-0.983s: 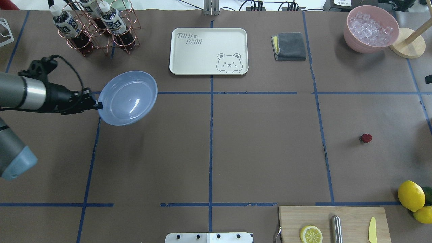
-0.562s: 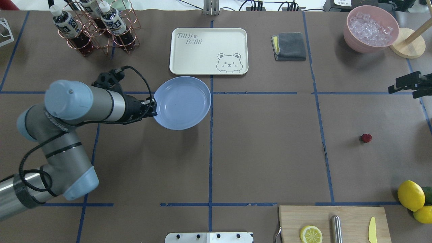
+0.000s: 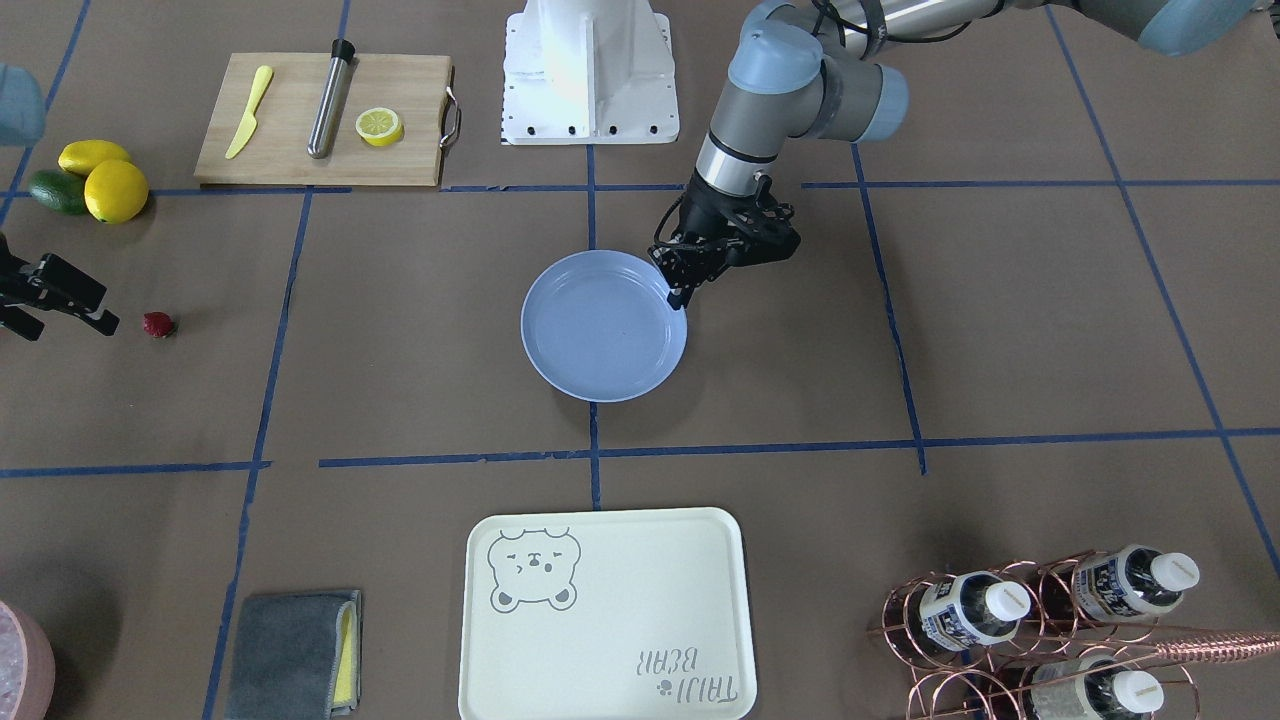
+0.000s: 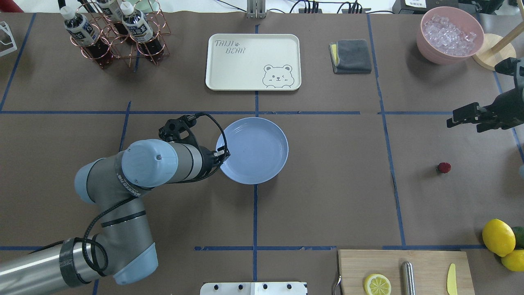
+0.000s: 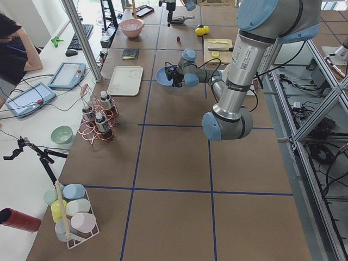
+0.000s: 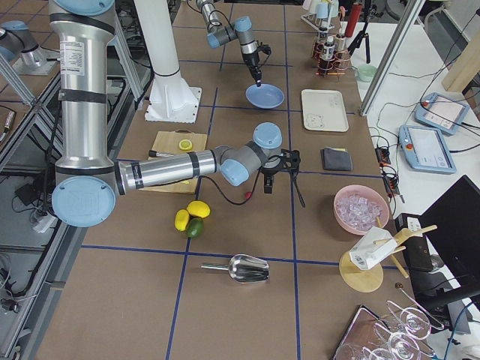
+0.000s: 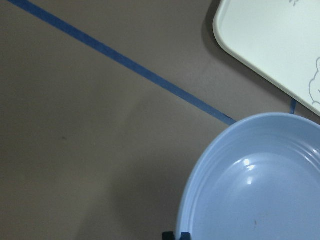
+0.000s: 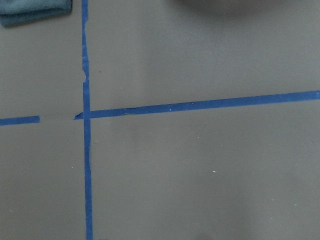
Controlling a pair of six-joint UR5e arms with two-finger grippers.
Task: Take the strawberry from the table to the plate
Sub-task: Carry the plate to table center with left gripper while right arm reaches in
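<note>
Jaws on left gripper (image 4: pixel 224 155) pinch left rim of plate (image 4: pixel 256 149), centre frame; resting on table (image 4: pixel 327 196) or just above, cannot tell. Strawberry (image 4: pixel 443 167) lies alone at right, well apart from plate. Right gripper (image 4: pixel 464 119) hovers up-frame of it, jaws look parted. Berry likely light, soft, bruisable: gentle pinch across widest body, not green top.

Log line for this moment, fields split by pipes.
left pincer: shut on plate rim | right pincer: open, short of strawberry | strawberry: on table, unpicked
</note>
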